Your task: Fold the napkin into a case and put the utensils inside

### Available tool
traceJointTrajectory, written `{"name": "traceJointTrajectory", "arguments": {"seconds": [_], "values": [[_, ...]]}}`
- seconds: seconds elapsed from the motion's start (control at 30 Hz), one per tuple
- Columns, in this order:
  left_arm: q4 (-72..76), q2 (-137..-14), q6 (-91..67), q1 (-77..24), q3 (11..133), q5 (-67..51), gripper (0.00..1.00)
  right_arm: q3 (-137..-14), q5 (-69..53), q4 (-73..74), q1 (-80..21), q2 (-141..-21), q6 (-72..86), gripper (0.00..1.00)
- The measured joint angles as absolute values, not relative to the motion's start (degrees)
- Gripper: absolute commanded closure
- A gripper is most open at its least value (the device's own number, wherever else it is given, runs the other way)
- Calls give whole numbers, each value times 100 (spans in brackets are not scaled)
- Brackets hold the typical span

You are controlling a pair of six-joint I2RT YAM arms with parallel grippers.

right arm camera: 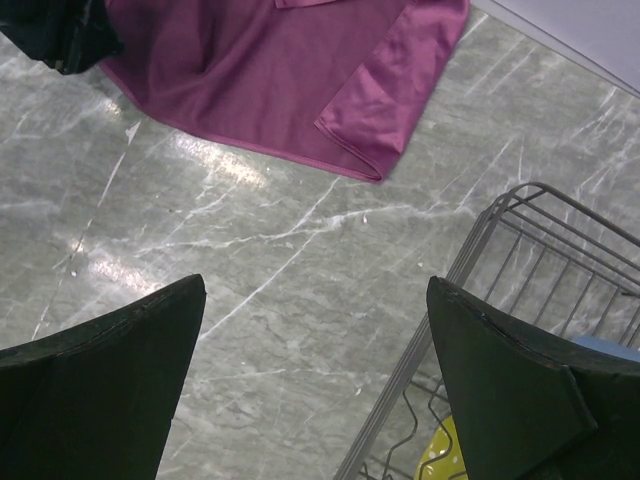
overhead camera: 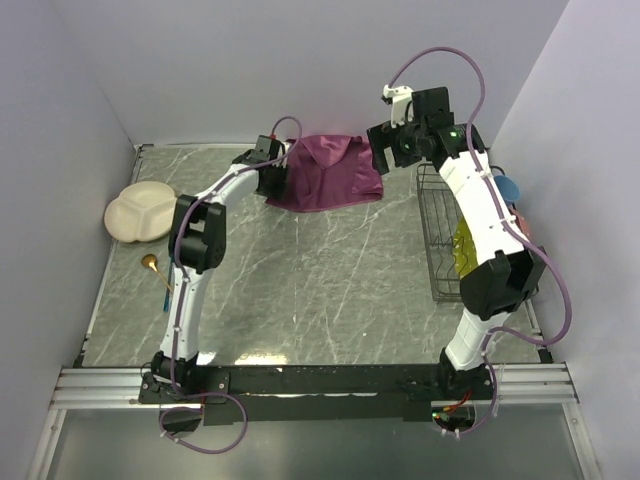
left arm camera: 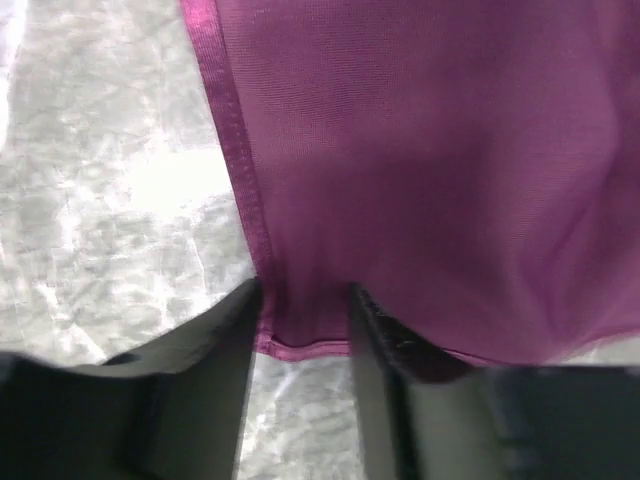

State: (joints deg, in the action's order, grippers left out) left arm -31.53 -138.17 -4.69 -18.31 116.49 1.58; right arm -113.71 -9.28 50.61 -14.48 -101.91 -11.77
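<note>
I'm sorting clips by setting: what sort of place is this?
Probably a lab robot test cell, not a real dining room: plain walls box in a marble-look table, two arms are bolted to a metal rail at its near edge, with a napkin, divided plate and wire rack as props.

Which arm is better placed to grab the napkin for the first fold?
Left: the left end effector straddles the napkin's hemmed corner. The right end effector hangs open over table beside the wire rack.
</note>
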Motion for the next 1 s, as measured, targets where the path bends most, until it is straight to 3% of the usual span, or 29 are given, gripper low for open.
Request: {"name": "traceJointTrajectory", "arguments": {"seconds": [0.03,0.1,0.13,0.27,0.37,0.67,0.83,1.0], "values": [[-3170,-13821,-456,-1839,11651,202,77,-11371,-921,5059,-1448,-10204,-1177,0],[-3194,-13826,-419,-1833,11644,285,87,-11373,-913,5057,-1448,-10243,-1177,0],[-3199,-13823,-412,-1817,11629,298,99,-11375,-913,5057,-1448,-10265,-1177,0],[-3037,-13428,-395,-1686,10982,222,99,-11402,-978,5030,-1448,-10431,-1175,2],[-3044,-12608,-386,-1496,9743,99,99,-11389,-1114,5004,-1479,-10538,-1138,17],[-3940,-10606,-211,-530,7161,95,99,-10930,-1125,4521,-2246,-10805,-1052,39],[-4176,-10252,-220,-580,6838,-108,99,-10678,-1050,4171,-2950,-11408,-1002,40],[-4233,-10245,-235,-574,6761,-257,99,-10027,-945,4003,-3527,-11721,-880,33]]}}
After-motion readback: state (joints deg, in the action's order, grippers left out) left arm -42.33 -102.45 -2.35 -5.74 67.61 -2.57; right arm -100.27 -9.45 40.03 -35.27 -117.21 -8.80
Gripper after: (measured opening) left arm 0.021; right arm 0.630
